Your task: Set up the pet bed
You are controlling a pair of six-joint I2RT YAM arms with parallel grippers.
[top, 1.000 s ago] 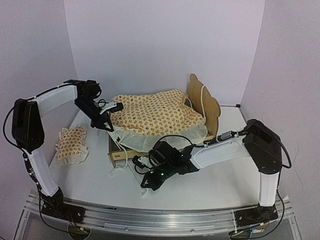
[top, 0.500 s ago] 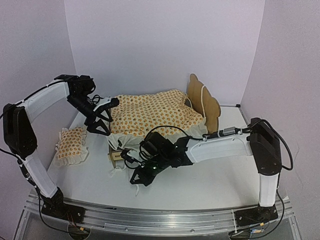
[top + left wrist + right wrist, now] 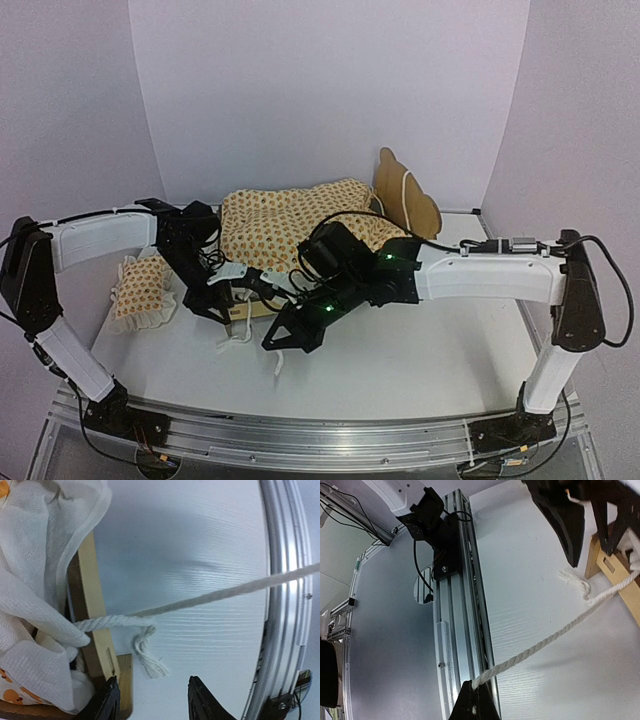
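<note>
Right gripper (image 3: 472,686) pinches a white cord (image 3: 225,593) leading to the pet bed (image 3: 300,225). Left gripper (image 3: 152,690) hovers partly open beside its frame.

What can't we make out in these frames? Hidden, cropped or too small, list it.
- Bed frame base: in the top view, the bedding covers it.
- Where the rope is tied: in the left wrist view, it runs under the bedding's white ruffle.
- Right gripper fingers on the rope: cut off by the bottom edge in the right wrist view, too dark in the top view.
- Left gripper: only the fingertips show in its wrist view.
</note>
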